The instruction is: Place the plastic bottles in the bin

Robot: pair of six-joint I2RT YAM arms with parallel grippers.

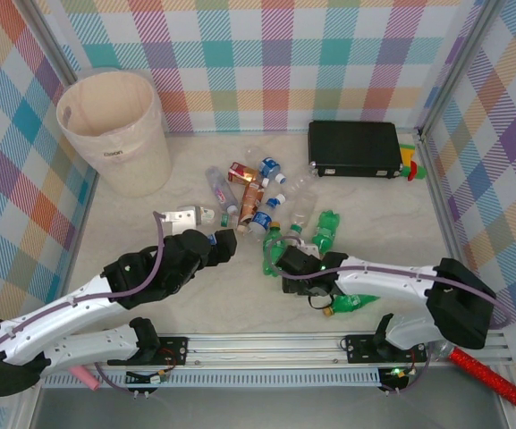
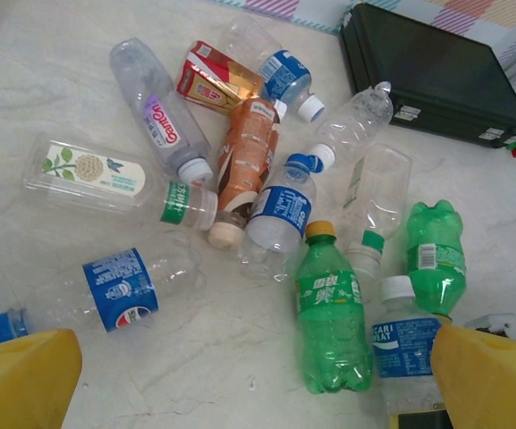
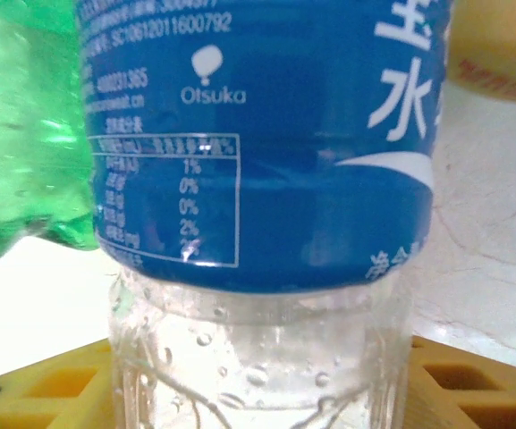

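Observation:
Several plastic bottles [image 1: 258, 201] lie in a loose pile mid-table: clear ones with blue labels, green ones [image 2: 332, 313], a brown-labelled one [image 2: 244, 165]. The cream bin [image 1: 105, 147] stands at the far left, lined with clear plastic. My right gripper [image 1: 284, 264] is low at the pile's near edge, with its yellow pads [image 3: 43, 389] against both sides of a clear blue-labelled bottle [image 3: 258, 179], whose base sits between them. My left gripper [image 1: 226, 243] hovers open just left of the pile, its yellow fingers [image 2: 21, 380] wide apart with nothing between them.
A black rectangular case [image 1: 354, 149] lies at the back right, with small coloured items beside it. One green bottle [image 1: 351, 304] rests by the right arm. A red stick [image 1: 490, 375] lies off the table's near right corner. Checked walls enclose the table.

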